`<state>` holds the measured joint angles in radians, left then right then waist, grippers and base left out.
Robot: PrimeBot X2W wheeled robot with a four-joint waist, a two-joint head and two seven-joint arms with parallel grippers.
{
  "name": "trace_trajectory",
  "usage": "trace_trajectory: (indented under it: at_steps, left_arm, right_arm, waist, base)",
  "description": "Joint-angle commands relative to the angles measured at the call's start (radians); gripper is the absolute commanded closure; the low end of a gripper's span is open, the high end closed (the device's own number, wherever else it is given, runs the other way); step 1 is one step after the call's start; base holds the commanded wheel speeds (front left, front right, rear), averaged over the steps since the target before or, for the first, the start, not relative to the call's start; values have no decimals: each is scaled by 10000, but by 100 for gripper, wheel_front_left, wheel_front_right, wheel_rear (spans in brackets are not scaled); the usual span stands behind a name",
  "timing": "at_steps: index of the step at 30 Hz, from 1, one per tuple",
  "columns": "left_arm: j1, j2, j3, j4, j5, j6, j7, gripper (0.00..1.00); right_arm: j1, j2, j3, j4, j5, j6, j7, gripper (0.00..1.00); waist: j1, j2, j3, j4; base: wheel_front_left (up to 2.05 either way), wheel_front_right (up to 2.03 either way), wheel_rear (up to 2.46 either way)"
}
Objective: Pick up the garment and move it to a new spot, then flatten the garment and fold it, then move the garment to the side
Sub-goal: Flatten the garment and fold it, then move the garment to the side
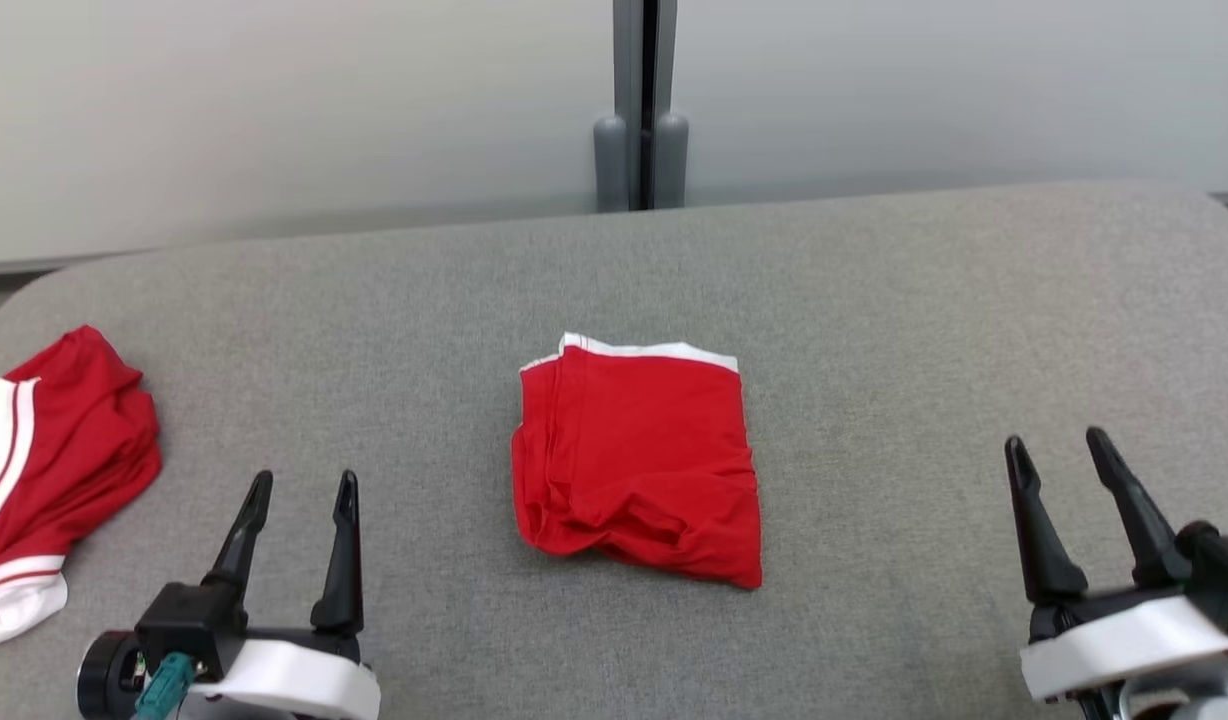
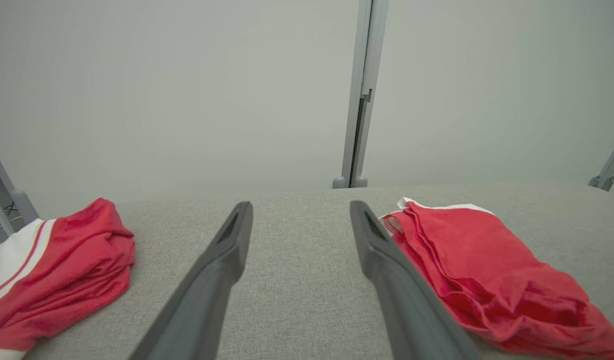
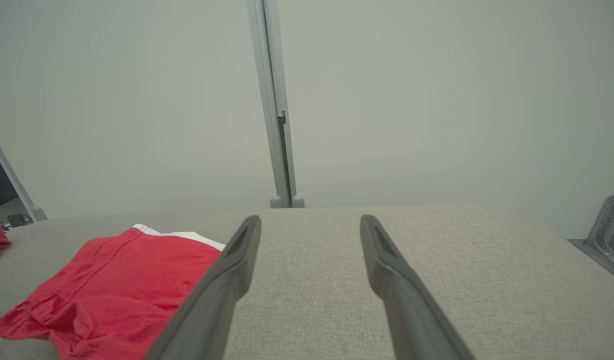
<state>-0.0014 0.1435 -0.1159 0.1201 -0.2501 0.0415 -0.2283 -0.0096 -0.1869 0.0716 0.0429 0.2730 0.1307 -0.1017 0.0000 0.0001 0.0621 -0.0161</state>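
A red garment [image 1: 636, 455] with a white band along its far edge lies folded into a rough square at the middle of the grey padded table [image 1: 874, 300]. The left wrist view has the same garment [image 2: 487, 270] to the right of my fingers, and in the right wrist view the garment [image 3: 117, 280] lies to their left. My left gripper [image 1: 304, 485] hovers open at the lower left, well clear of the cloth. My right gripper [image 1: 1059, 448] stands open at the lower right, also apart from it. Nothing sits between either pair of fingers.
A second red and white garment [image 1: 44, 470] lies bunched at the table's left edge, also in the left wrist view [image 2: 52, 270]. A grey post [image 1: 642, 110] rises behind the table's far edge against a pale wall.
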Motion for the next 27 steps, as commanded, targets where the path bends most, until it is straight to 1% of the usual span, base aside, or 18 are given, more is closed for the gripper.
trace_trajectory:
  at_steps: [1,5,10,27]
  left_arm:
    - [100,67,9,-49,-59,37,33,0]
    - [463,95,6,-188,-102,125,165,0]
    - [730,137,-18,-407,-152,222,310,0]
    - [850,197,-126,-583,-205,424,494,0]
  right_arm:
    - [139,-19,-57,-84,-54,-2,60,0]
    - [657,55,-135,-300,-98,-2,331,0]
    - [956,94,-189,-571,-117,-2,537,0]
    - [965,162,-204,-868,-235,-2,807,0]
  waist:
    - [0,-1,-248,-57]
    - [0,-1,-565,-83]
    - [0,-1,-692,-93]
    - [0,-1,-707,-52]
  base:
    - [0,0,0]
    - [0,0,0]
    - [0,0,0]
    - [0,0,0]
